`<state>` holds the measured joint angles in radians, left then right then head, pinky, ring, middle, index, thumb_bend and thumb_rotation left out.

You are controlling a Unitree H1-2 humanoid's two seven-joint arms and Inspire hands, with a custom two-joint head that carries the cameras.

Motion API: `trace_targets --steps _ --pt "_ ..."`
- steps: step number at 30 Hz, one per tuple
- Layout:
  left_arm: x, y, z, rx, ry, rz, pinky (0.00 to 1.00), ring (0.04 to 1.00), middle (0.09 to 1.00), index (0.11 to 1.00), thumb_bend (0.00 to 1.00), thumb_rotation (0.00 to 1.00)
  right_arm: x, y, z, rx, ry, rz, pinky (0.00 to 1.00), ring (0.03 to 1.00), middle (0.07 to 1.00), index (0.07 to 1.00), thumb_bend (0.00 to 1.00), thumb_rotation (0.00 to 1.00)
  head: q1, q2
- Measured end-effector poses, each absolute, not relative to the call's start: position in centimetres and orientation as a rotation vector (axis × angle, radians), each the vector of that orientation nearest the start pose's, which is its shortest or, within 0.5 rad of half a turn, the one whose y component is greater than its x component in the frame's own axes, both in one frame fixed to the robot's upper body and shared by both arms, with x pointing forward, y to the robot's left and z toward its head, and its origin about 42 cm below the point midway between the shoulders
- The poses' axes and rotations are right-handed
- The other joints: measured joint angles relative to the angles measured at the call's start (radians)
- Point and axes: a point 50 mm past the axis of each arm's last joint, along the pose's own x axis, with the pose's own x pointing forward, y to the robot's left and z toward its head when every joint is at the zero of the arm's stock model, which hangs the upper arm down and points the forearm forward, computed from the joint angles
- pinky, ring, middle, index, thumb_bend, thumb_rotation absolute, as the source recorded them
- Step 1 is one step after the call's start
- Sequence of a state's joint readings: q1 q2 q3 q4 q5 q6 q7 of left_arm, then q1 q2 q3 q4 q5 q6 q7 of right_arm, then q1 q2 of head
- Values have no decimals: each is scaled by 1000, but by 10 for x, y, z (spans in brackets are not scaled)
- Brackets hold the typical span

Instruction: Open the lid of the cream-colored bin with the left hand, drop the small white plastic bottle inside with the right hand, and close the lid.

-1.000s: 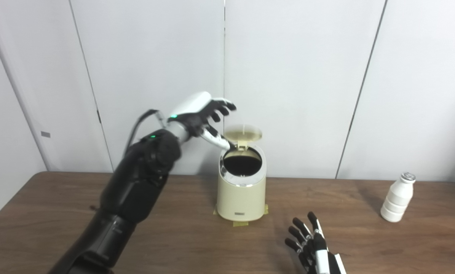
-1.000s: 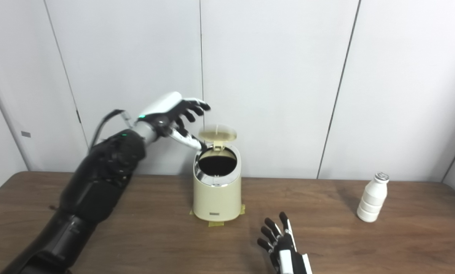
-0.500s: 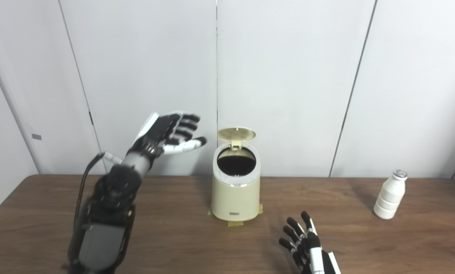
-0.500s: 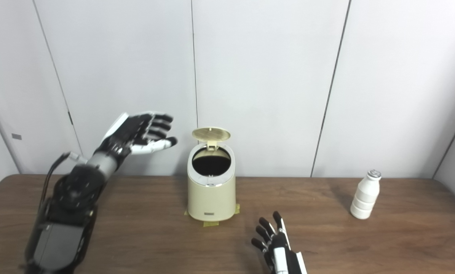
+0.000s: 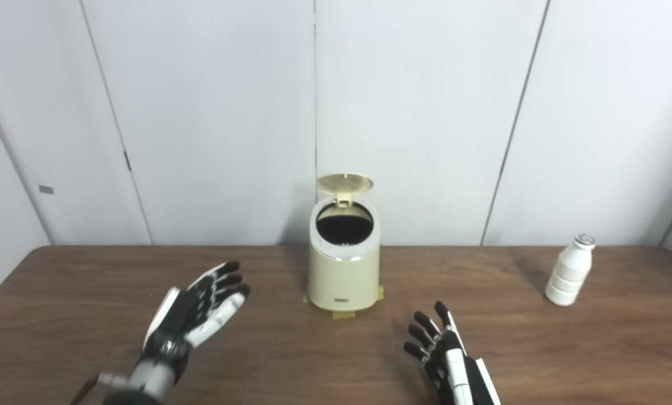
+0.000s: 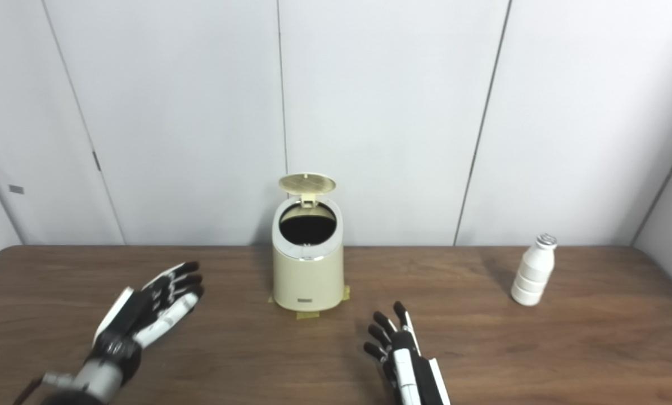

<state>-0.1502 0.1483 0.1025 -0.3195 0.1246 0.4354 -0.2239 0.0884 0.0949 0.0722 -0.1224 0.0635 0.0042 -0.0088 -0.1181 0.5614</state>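
At frame centre, the cream bin [image 5: 343, 278] stands on the counter [image 5: 77, 292], lid [image 5: 344, 182] raised; my left hand [image 5: 198, 312] at lower left is released, empty; my right hand [image 5: 445, 357] likewise; the white bottle [image 5: 569, 270] stands far right.

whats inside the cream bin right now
The bin stands with its lid up, and the mouth shows only darkness; nothing can be made out inside, and the bottom is hidden. The white bottle stands on the table, far to its right.
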Motion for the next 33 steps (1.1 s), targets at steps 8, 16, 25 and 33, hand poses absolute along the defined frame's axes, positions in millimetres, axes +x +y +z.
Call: trace_targets --steps 8,16,25,33 --pt "273 278 166 202 26 8 960 926 916 981 481 674 247 -181 112 85 -10 5 716 829 881 1000 688 546 -35 26" --pt "269 273 162 148 -22 21 916 914 913 972 444 621 239 -228 160 -95 -68 -138 659 814 858 983 676 417 -57 51" --pt "270 261 153 71 -18 10 912 887 886 954 464 546 223 -309 178 -269 -33 -253 744 838 880 986 725 313 -103 60" --pt "274 264 157 25 -34 3 944 924 922 980 510 575 224 -338 178 -384 12 -327 720 790 851 953 799 293 -193 71"
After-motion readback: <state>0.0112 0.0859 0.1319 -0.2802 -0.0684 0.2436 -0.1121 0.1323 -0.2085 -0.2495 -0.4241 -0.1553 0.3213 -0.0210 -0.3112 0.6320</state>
